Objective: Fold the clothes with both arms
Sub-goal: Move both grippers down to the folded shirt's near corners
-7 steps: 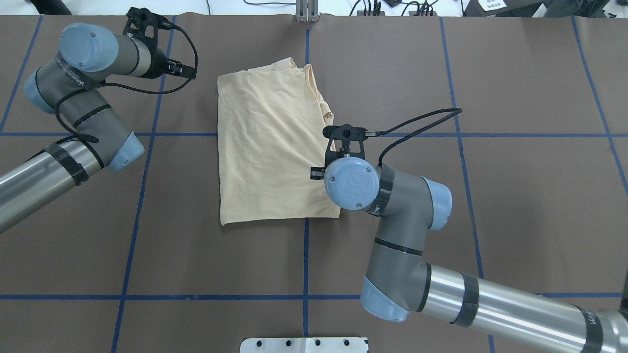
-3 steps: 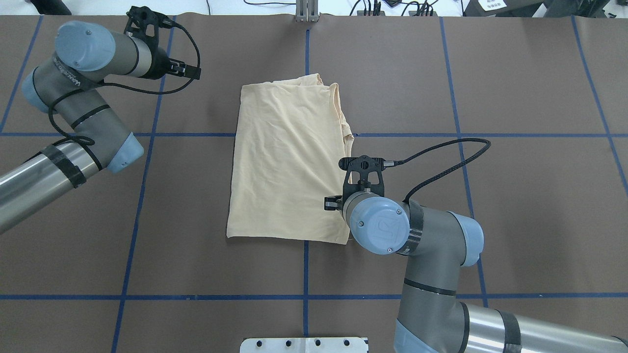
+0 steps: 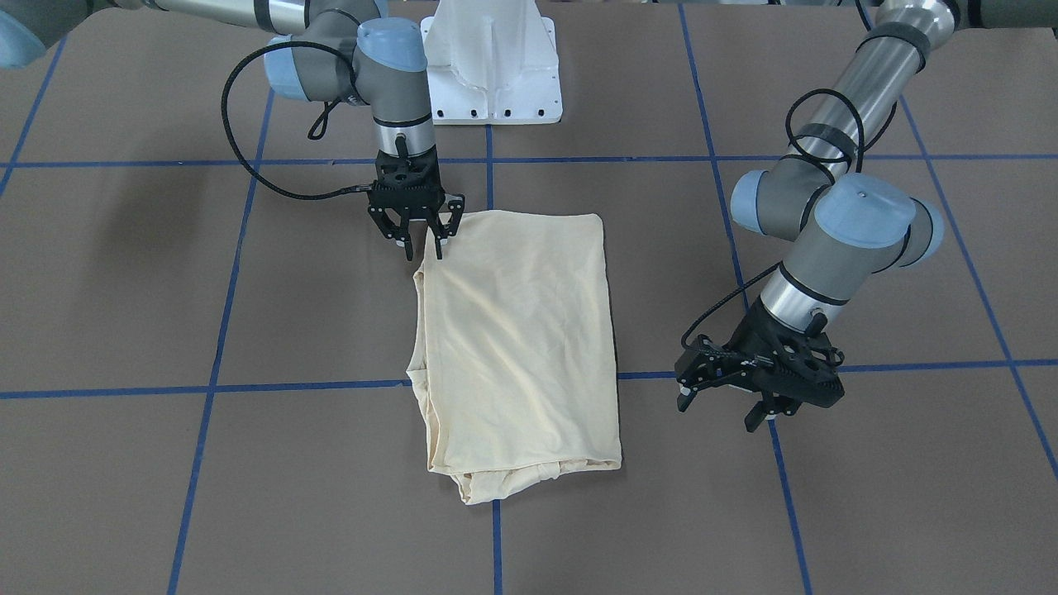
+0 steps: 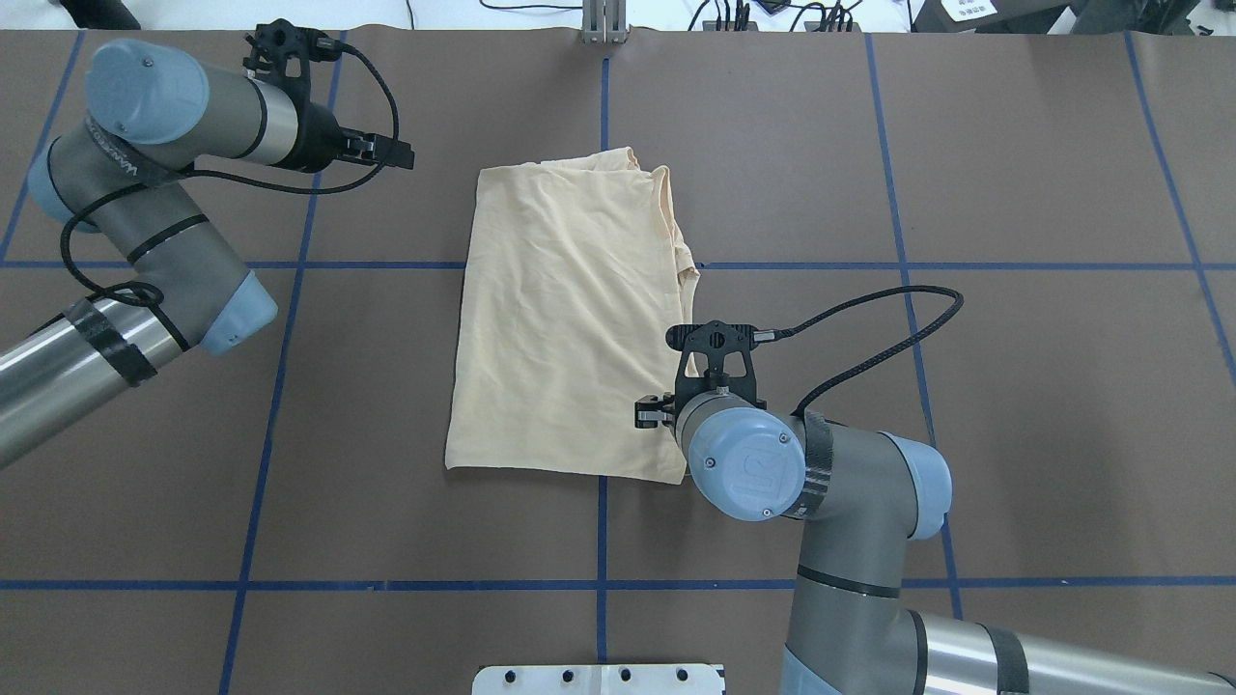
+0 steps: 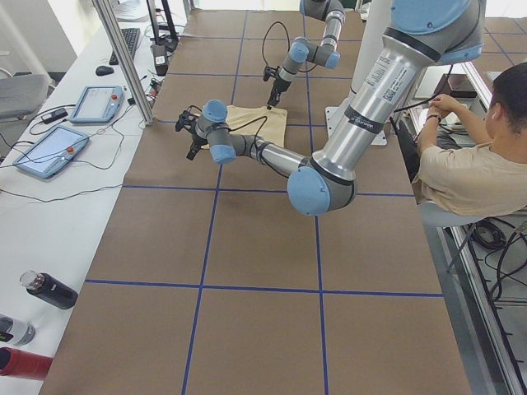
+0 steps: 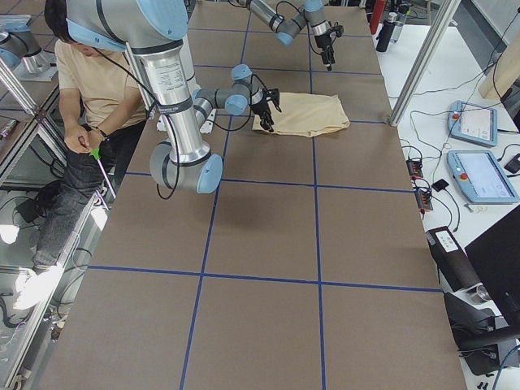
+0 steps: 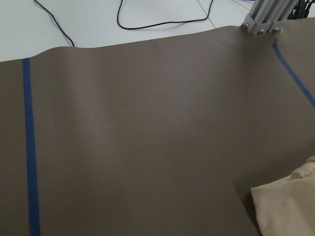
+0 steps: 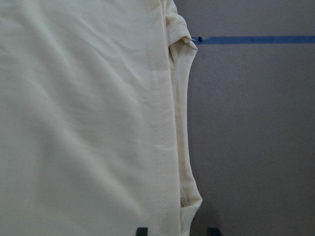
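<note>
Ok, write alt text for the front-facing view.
A folded cream shirt lies flat on a brown, blue-lined table. The right arm's fingers stand open at a corner near the robot; the left arm's fingers hang open beside it.

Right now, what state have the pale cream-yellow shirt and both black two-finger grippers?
Pale cream-yellow shirt: folded, lying flat.
Left black two-finger gripper: open, empty, clear of the shirt.
Right black two-finger gripper: open, astride the shirt's edge.

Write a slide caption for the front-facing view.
Folded cream shirt on the taped table; right gripper open at its corner, left gripper hovers open alongside.
</note>
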{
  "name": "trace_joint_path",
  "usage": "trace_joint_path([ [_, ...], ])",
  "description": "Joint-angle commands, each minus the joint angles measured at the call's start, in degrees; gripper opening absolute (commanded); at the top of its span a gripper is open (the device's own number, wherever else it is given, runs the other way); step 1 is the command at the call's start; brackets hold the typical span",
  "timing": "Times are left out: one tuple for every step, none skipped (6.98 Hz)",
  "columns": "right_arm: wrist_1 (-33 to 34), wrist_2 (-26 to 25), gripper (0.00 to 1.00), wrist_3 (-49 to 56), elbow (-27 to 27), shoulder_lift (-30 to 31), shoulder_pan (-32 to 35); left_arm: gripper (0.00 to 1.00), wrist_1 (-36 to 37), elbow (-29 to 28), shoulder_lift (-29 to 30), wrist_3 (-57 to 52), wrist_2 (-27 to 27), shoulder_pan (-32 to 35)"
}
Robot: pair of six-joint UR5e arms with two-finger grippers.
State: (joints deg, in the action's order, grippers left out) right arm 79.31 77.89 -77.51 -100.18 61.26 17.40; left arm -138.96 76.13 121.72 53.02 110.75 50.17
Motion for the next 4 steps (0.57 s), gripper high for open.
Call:
trace_joint_path([
  [-0.47,-0.11,1.00,-0.01,-1.06,0.35,0.18,1.00,0.27,13.00,-7.32,10.39,1.92,-4.96],
  [-0.56,-0.11,1.00,-0.27,-2.38,0.35,0.18,1.00,0.62,19.96,-12.42,16.44,1.23,-7.87],
  [-0.48,-0.11,1.00,-0.36,-3.78,0.35,0.18,1.00,0.62,24.64,-17.17,20.25,-3.48,-12.42],
  [-0.56,-0.11,1.00,-0.36,-4.32,0.35,0.35,1.00,0.62,28.34,-20.78,24.90,-6.92,-16.38],
])
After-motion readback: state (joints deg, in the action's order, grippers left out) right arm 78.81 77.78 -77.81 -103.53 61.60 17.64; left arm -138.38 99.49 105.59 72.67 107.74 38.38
